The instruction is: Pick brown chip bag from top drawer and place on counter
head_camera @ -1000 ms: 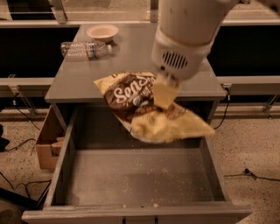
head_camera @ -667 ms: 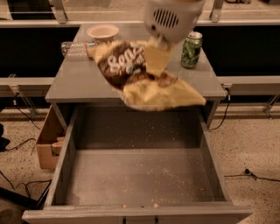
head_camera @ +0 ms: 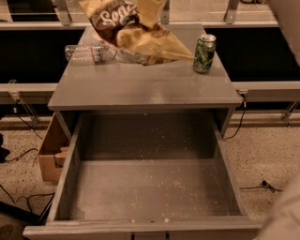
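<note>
The brown chip bag (head_camera: 133,33) hangs in the air over the far half of the counter (head_camera: 145,86), tilted, with its dark "Sea Salt" part up left and a tan end drooping right. My gripper (head_camera: 149,10) is at the top edge of the camera view, mostly cut off. One tan finger shows pressed on the bag's top, so the gripper is shut on the bag. The top drawer (head_camera: 140,228) is pulled fully open below the counter, and its crumb-speckled floor holds nothing.
A green can (head_camera: 204,53) stands upright at the counter's right side. A clear water bottle (head_camera: 86,53) lies at the back left, partly behind the bag. A cardboard box (head_camera: 49,154) sits on the floor left of the cabinet. Cables run along the floor.
The gripper has carried the bag up and away from above the drawer to over the back of the counter. The arm has moved nearly out of view at the top.
</note>
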